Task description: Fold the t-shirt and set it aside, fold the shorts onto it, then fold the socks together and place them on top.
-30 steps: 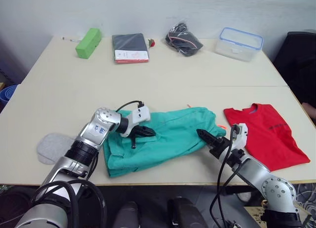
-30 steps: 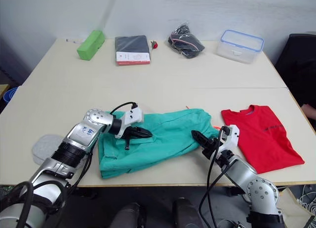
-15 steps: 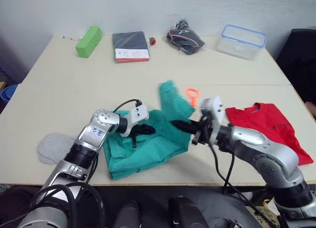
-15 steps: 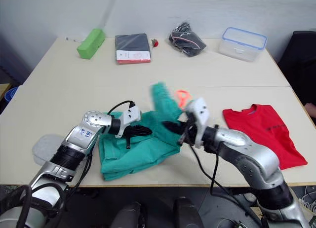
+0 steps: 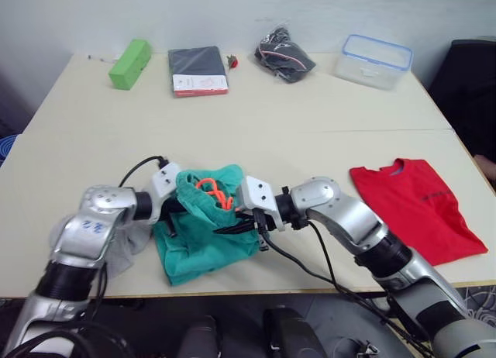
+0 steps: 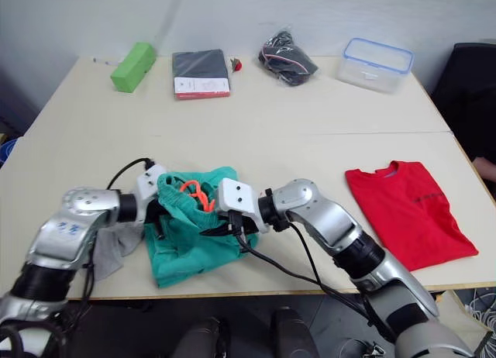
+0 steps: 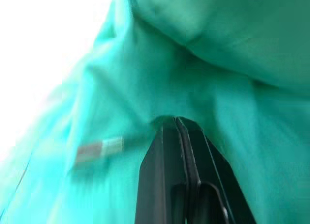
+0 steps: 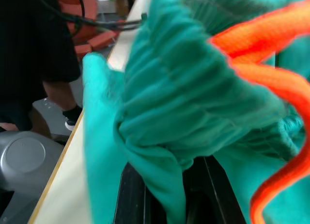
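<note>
— Two grippers were on the shorts (image 5: 208,232) at once. Where did the garment lie?

— Bunched near the front edge of the table (image 5: 256,129), its orange drawstring (image 5: 215,191) on top. The left gripper (image 7: 177,124) came at it from the robot's left, its fingers pressed together with their tips against the teal cloth; whether any fabric was pinched between them I could not tell.

— And the right gripper (image 6: 219,228)?

— It reached across from the right, its black fingers clamped on a fold of the waistband, with cloth spilling between them in the wrist view.

— The other clothes?

— The t-shirt (image 5: 418,207) lay flat well to the right, apart from both grippers. A grey sock (image 6: 112,249) lay just left of the shorts, under the left arm
</note>
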`<act>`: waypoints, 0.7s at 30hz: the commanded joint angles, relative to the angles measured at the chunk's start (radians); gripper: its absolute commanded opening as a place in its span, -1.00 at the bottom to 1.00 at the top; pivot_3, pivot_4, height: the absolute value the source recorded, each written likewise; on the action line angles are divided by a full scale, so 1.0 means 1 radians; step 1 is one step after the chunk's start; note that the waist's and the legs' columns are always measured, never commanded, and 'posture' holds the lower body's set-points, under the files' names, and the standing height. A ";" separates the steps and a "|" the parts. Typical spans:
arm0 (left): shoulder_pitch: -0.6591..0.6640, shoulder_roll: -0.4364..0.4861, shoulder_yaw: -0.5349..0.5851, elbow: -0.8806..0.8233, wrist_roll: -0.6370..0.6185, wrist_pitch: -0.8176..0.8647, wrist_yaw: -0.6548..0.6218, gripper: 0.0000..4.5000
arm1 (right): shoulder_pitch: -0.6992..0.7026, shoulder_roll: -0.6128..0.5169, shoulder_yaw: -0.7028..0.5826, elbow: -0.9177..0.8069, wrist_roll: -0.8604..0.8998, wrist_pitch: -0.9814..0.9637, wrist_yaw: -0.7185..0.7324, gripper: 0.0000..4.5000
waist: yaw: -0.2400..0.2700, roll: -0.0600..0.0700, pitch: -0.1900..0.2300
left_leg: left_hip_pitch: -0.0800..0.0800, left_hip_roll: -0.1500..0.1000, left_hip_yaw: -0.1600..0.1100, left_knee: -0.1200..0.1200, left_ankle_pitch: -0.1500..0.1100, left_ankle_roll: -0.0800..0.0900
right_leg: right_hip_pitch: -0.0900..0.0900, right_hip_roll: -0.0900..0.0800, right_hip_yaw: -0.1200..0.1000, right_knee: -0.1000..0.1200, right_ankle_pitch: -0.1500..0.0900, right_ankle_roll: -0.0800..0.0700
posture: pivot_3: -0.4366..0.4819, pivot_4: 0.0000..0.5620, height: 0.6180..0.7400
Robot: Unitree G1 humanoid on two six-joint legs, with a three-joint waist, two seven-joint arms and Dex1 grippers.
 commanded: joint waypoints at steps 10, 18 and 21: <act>0.228 0.110 0.442 -0.239 -0.155 0.229 0.081 -1.00 | -0.051 0.161 0.022 0.130 -0.102 -0.107 0.125 -0.24 | -0.002 0.000 0.000 | 0.000 -0.001 -0.001 -0.002 -0.001 0.000 | 0.000 -0.002 -0.001 -0.001 -0.001 -0.001 | -0.05 -0.47 1.00; 0.058 0.155 0.388 -0.228 -0.308 0.288 0.052 -1.00 | -0.057 0.120 -0.138 0.026 0.089 0.041 0.241 0.95 | 0.001 0.000 0.000 | 0.000 -0.002 -0.005 -0.002 0.000 -0.002 | 0.001 -0.003 -0.006 -0.002 -0.001 -0.002 | -0.05 -0.47 1.00; -0.029 0.139 0.257 -0.232 -0.337 0.280 0.035 -1.00 | -0.074 0.083 -0.203 0.007 0.133 0.099 0.250 0.95 | 0.002 0.000 0.001 | 0.000 -0.003 -0.008 -0.003 -0.001 -0.003 | 0.002 -0.004 -0.008 -0.003 -0.001 -0.002 | -0.05 -0.47 1.00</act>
